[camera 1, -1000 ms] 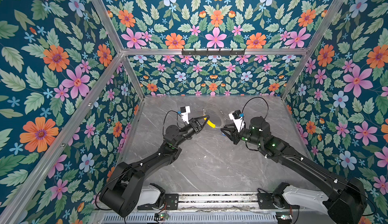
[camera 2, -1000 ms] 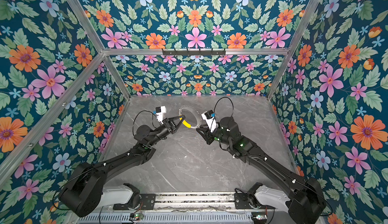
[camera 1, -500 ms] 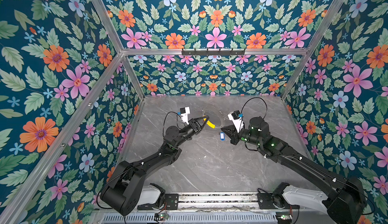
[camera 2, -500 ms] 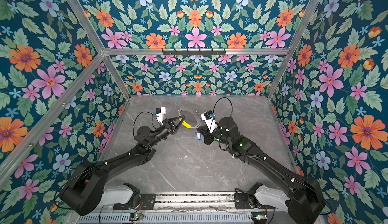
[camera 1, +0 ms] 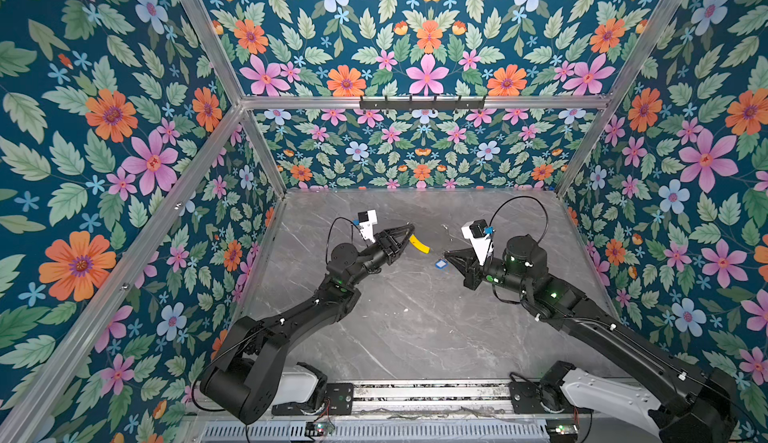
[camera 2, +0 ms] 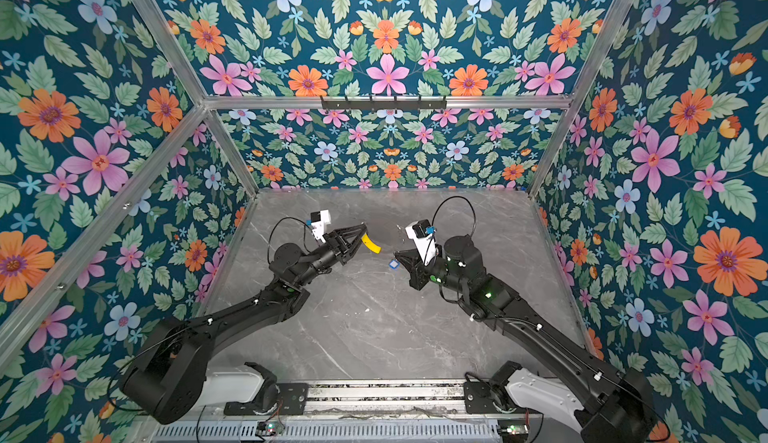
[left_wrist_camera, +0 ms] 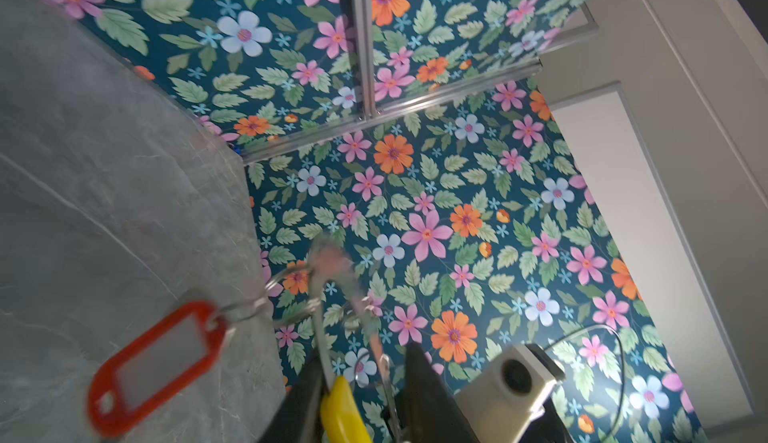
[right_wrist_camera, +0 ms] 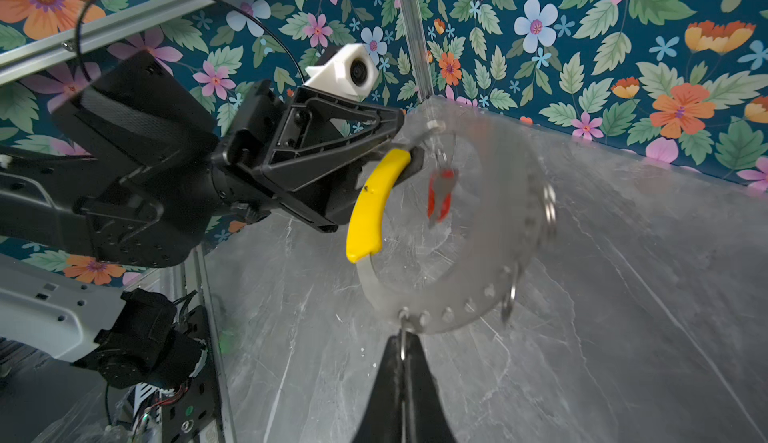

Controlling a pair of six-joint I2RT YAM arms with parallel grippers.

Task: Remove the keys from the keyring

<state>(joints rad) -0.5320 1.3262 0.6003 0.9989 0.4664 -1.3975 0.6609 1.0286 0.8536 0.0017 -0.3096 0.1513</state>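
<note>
**Hoop slung between two grippers, blue tag at the near end**

Nearest the arm bases, the right gripper (camera 1: 448,257) is pinched fully together on a small split ring (right_wrist_camera: 403,339). That ring threads the keyring (right_wrist_camera: 490,295) at the arc closest to this wrist. The blue tag (camera 1: 441,264) sits just beside the gripper's tip, high over the grey worktop (camera 1: 415,328). I judge that it hangs from that split ring, though the link is too small to make out. Gripping the little ring rather than the tag makes sense, since it is the part that has to travel along the wire.

A little farther back, the left gripper (camera 1: 408,233) has the yellow sleeve (camera 1: 419,245) between its jaws. They stand partly apart, wider than the sleeve, which touches one finger and leaves a gap to the other. To my eye the sleeve is cradled rather than clamped. It is the thickest and least slippery stretch of the hoop to steady it by.

The hoop appears to be held off the worktop, its broad face turned toward the right wrist camera. A circle has no long axis. In both top views the sleeve's arc runs from the left gripper's tip nearer and rightward, toward the right gripper.

Beyond the sleeve's far end, the red tag (left_wrist_camera: 153,362) hangs from the wire on its own ring, its length slanting away from the hoop. The wire is smeared in both wrist views, so I cannot tell where it opens.
</note>
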